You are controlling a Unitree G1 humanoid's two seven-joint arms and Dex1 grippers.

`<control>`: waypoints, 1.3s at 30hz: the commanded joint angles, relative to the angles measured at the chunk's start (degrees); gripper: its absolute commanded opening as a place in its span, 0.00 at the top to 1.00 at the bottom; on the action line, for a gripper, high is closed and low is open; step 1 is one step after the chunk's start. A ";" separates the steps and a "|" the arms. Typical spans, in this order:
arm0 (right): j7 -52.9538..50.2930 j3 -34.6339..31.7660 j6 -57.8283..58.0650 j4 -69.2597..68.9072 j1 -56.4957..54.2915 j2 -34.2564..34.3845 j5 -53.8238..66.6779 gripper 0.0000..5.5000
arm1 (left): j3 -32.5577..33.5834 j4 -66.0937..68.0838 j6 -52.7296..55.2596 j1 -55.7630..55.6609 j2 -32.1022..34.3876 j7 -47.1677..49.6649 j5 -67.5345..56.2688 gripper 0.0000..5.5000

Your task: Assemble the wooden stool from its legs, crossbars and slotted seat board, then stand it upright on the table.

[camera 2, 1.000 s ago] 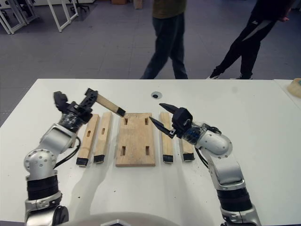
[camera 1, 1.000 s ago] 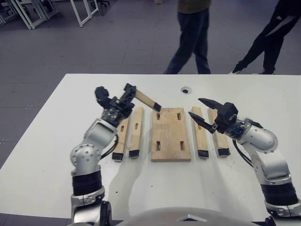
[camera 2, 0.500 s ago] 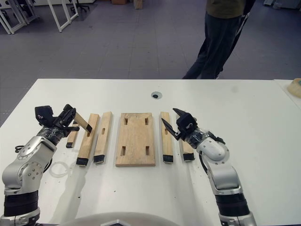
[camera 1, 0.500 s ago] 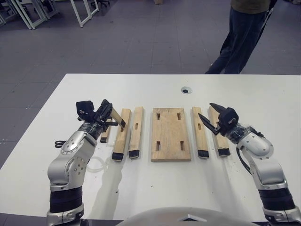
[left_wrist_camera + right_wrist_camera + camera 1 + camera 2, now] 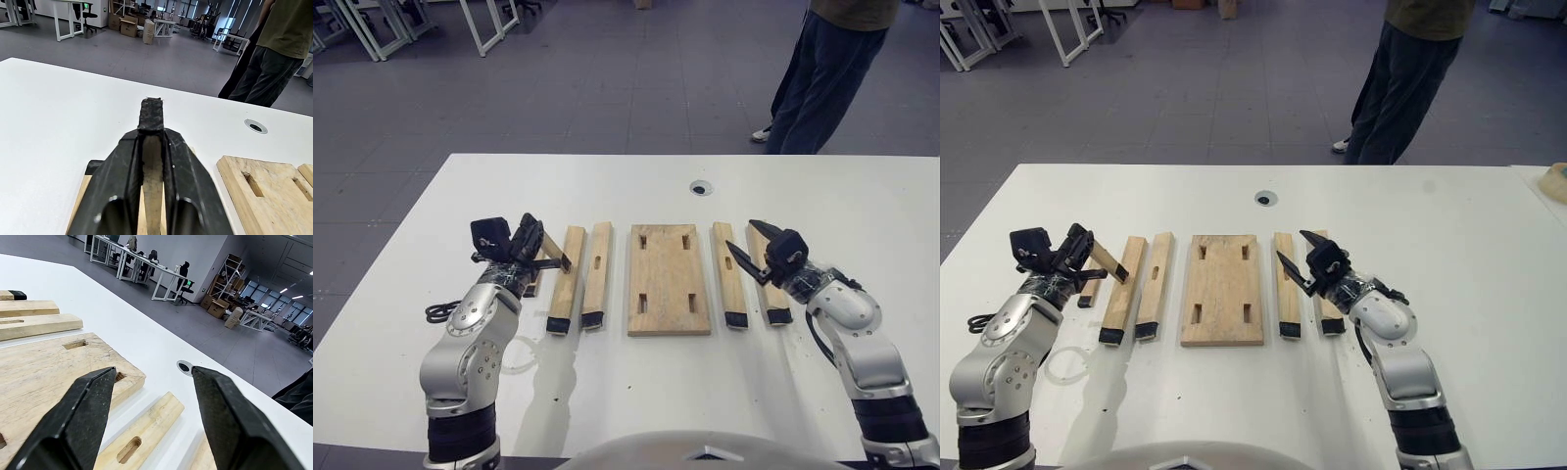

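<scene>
The left end effector, clamped on one end of a short black-tipped wooden crossbar tilted above the white table, left of the flat slotted wooden seat board, could let it pivot when pressed into a slot. The right end effector hangs with fingers spread apart, so the unbraced board might slide.

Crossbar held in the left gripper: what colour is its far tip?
The crossbar has a black tip on pale wood; left wrist view shows it best.
</scene>
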 commanded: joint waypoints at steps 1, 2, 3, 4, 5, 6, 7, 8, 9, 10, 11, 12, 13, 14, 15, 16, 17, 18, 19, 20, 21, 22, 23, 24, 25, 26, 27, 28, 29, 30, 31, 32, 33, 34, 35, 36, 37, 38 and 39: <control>0.26 0.05 -0.51 -0.40 0.33 -0.56 -0.78 0.48 | 0.48 -0.12 1.00 0.43 -0.62 0.37 1.06 0.92; 0.24 0.03 -0.55 -0.36 0.31 -0.57 -0.82 0.48 | 0.51 0.11 1.00 0.50 -0.83 0.24 1.03 0.92; 0.20 0.02 -0.56 -0.35 0.31 -0.55 -0.87 0.48 | 0.50 0.36 1.01 0.50 -1.08 0.08 1.11 0.92; 0.23 0.04 -0.57 -0.32 0.27 -0.56 -0.88 0.48 | 0.50 0.39 1.08 0.51 -1.34 0.06 1.18 0.92; 0.24 0.08 -0.56 -0.32 0.26 -0.54 -0.91 0.48 | 0.51 0.59 1.05 0.45 -1.54 -0.06 1.34 0.92; 0.29 0.09 -0.60 -0.31 0.28 -0.55 -0.91 0.48 | 0.53 0.73 0.99 0.45 -1.71 -0.12 1.54 0.92; 0.29 0.10 -0.62 -0.30 0.28 -0.54 -0.98 0.48 | 0.54 0.95 0.97 0.35 -1.87 -0.15 1.66 0.92; 0.28 0.12 -0.67 -0.25 0.28 -0.52 -1.04 0.48 | 0.54 1.08 0.95 0.38 -2.02 -0.19 1.74 0.92; 0.25 0.13 -0.68 -0.21 0.24 -0.49 -1.07 0.48 | 0.50 1.17 0.95 0.40 -2.19 -0.21 1.83 0.92; 0.22 0.15 -0.66 -0.18 0.22 -0.45 -1.10 0.48 | 0.44 1.37 0.99 0.34 -2.45 -0.21 1.88 0.92; 0.21 0.18 -0.65 -0.15 0.22 -0.42 -1.11 0.48 | 0.28 1.68 0.94 0.19 -2.74 -0.19 2.05 0.92; 0.21 0.22 -0.66 -0.12 0.23 -0.40 -1.13 0.48 | 0.07 2.03 0.94 -0.01 -3.00 -0.16 2.24 0.92; 0.22 0.27 -0.63 -0.18 0.26 -0.39 -1.14 0.48 | -0.14 2.28 0.90 -0.06 -3.26 -0.17 2.48 0.92; 0.21 0.30 -0.63 -0.21 0.30 -0.37 -1.16 0.48 | -0.34 2.50 0.85 -0.07 -3.47 -0.21 2.73 0.92; 0.19 0.30 -0.65 -0.20 0.31 -0.36 -1.18 0.48 | -0.50 2.78 0.83 -0.19 -3.64 -0.24 2.99 0.92; 0.18 0.30 -0.67 -0.18 0.32 -0.35 -1.18 0.48 | -0.75 3.06 1.14 -0.60 -3.66 -0.11 3.33 0.92; 0.12 0.32 -0.64 -0.26 0.40 -0.31 -1.21 0.48 | -1.57 3.14 2.01 -1.29 -2.68 0.02 4.52 0.92; 0.07 0.33 -0.58 -0.32 0.47 -0.27 -1.20 0.48 | -2.62 3.16 2.33 -1.90 -1.43 -0.11 6.09 0.92; 0.03 0.33 -0.57 -0.34 0.55 -0.23 -1.18 0.48 | -3.98 2.98 2.65 -2.68 0.18 -0.27 8.23 0.92; -0.01 0.32 -0.58 -0.34 0.60 -0.20 -1.17 0.48 | -5.06 2.64 2.72 -3.32 1.48 -0.44 10.08 0.92; -0.02 0.34 -0.66 -0.33 0.72 -0.19 -1.20 0.48 | -5.54 1.51 2.44 -4.14 2.03 -0.53 11.05 0.92; -0.06 0.36 -0.71 -0.33 0.87 -0.17 -1.23 0.48 | -5.51 0.13 2.53 -5.20 1.91 -0.45 11.20 0.92; -0.13 0.42 -0.76 -0.37 1.10 -0.13 -1.30 0.48 | -5.42 -1.25 2.64 -6.17 1.41 -0.56 10.76 0.92; -0.19 0.48 -0.79 -0.41 1.27 -0.09 -1.35 0.48 | -5.30 -2.27 3.00 -6.82 0.80 -0.66 10.20 0.92; -0.24 0.54 -0.78 -0.42 1.37 -0.04 -1.40 0.48 | -5.17 -2.94 3.27 -7.11 -0.02 -0.79 9.40 0.92; -0.29 0.58 -0.77 -0.39 1.40 0.00 -1.43 0.48 | -4.86 -3.34 3.71 -7.15 -0.90 -0.69 8.64 0.92; -0.34 0.61 -0.78 -0.33 1.35 0.04 -1.46 0.48 | -4.40 -3.48 4.05 -6.87 -1.54 -0.62 8.03 0.92; -0.37 0.62 -0.79 -0.28 1.31 0.07 -1.50 0.48 | -3.92 -3.45 4.29 -6.48 -1.90 -0.54 7.75 0.92; -0.40 0.55 -0.80 -0.32 1.38 0.05 -1.49 0.48 | -3.46 -3.34 4.48 -6.19 -2.07 -0.48 7.58 0.92; -0.39 0.49 -0.81 -0.36 1.43 0.05 -1.51 0.48 | -2.92 -3.22 4.64 -6.01 -2.22 -0.36 7.46 0.92; -0.41 0.43 -0.73 -0.43 1.46 0.02 -1.53 0.48 | -2.31 -3.13 4.70 -5.79 -2.00 -0.26 7.67 0.92; -0.42 0.39 -0.69 -0.47 1.47 0.00 -1.54 0.48 | -1.82 -3.09 4.75 -5.61 -1.84 -0.18 8.03 0.92; -0.43 0.36 -0.68 -0.44 1.46 -0.03 -1.54 0.48 | -1.48 -3.02 4.57 -5.35 -1.64 -0.08 8.64 0.92; -0.43 0.33 -0.68 -0.40 1.46 -0.05 -1.53 0.48 | -1.29 -2.94 4.44 -5.14 -1.56 -0.12 9.00 0.92; -0.42 0.32 -0.72 -0.33 1.46 -0.07 -1.53 0.48 | -1.25 -2.81 4.33 -4.80 -1.66 -0.27 9.31 0.92; -0.41 0.32 -0.79 -0.35 1.53 -0.11 -1.56 0.48 | -1.37 -2.49 4.19 -4.12 -1.99 -0.50 9.53 0.92; -0.39 0.33 -0.84 -0.36 1.57 -0.16 -1.60 0.48 | -1.47 -2.01 4.01 -3.40 -2.52 -0.77 9.59 0.92; -0.38 0.33 -0.87 -0.36 1.57 -0.19 -1.63 0.48 | -1.50 -1.47 3.75 -2.74 -3.08 -1.00 9.51 0.92; -0.33 0.30 -0.91 -0.25 1.47 -0.24 -1.63 0.48 | -1.63 -0.86 3.34 -2.04 -3.45 -1.20 9.63 0.92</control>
